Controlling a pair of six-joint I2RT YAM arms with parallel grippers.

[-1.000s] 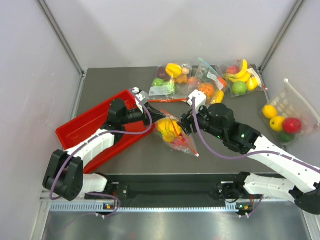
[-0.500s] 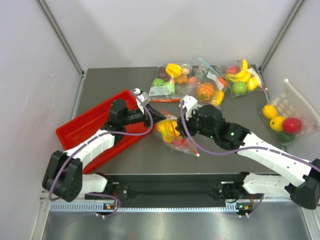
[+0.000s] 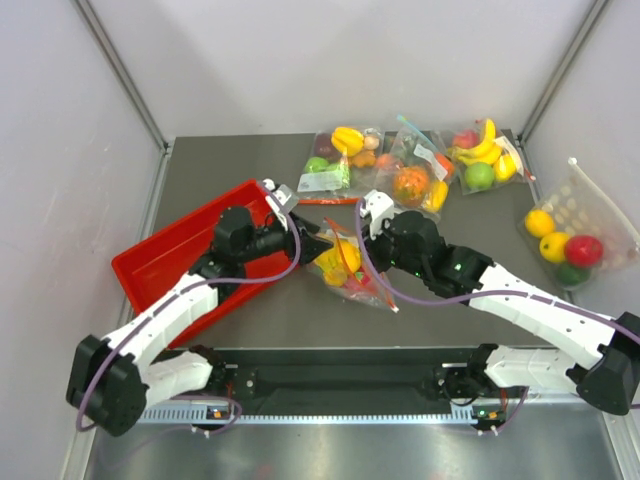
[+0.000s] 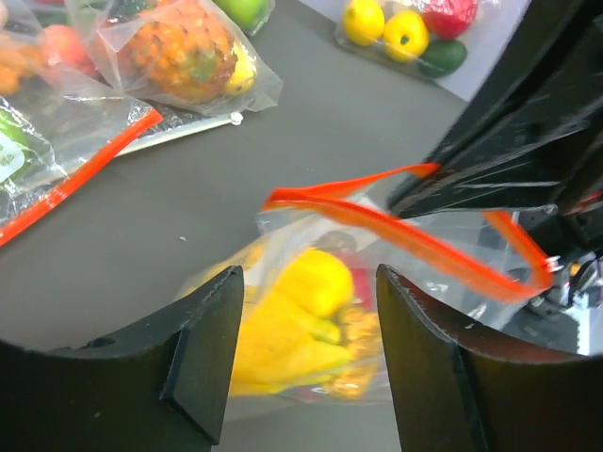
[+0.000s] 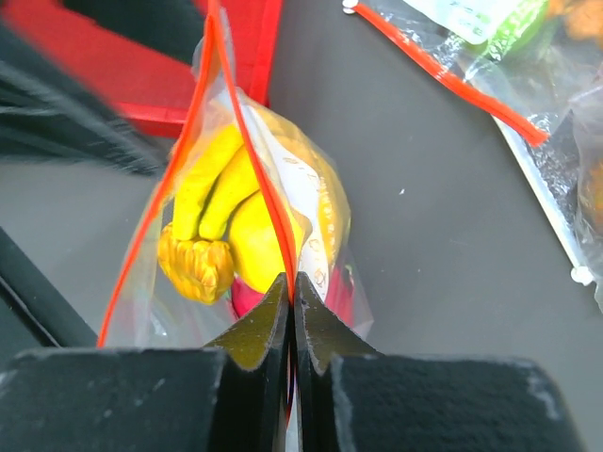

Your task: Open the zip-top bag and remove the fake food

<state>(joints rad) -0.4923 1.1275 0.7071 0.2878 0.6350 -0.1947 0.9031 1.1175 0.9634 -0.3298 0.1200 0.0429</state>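
Note:
The zip-top bag (image 3: 358,283) lies on the dark table between the two arms, its red-orange zip strip (image 5: 248,151) lifted. My right gripper (image 5: 292,282) is shut on that strip, near the bag's mouth (image 3: 358,252). Inside the bag the fake food shows: a yellow banana (image 5: 209,188), a yellow-orange fruit (image 5: 193,266) and a pink-red fruit (image 5: 247,299). My left gripper (image 4: 308,273) stands open just left of the bag (image 3: 315,245), with the yellow fruit (image 4: 311,282) seen beyond its fingers. It holds nothing.
A red tray (image 3: 165,255) sits at the left, under the left arm. Three more clear bags of fruit (image 3: 345,160) (image 3: 415,182) (image 3: 482,155) lie along the back. A dotted pouch (image 3: 575,225) with fruit rests at the right wall.
The left gripper has opened and let go of the bag. The right gripper has moved down and shut on the zip strip.

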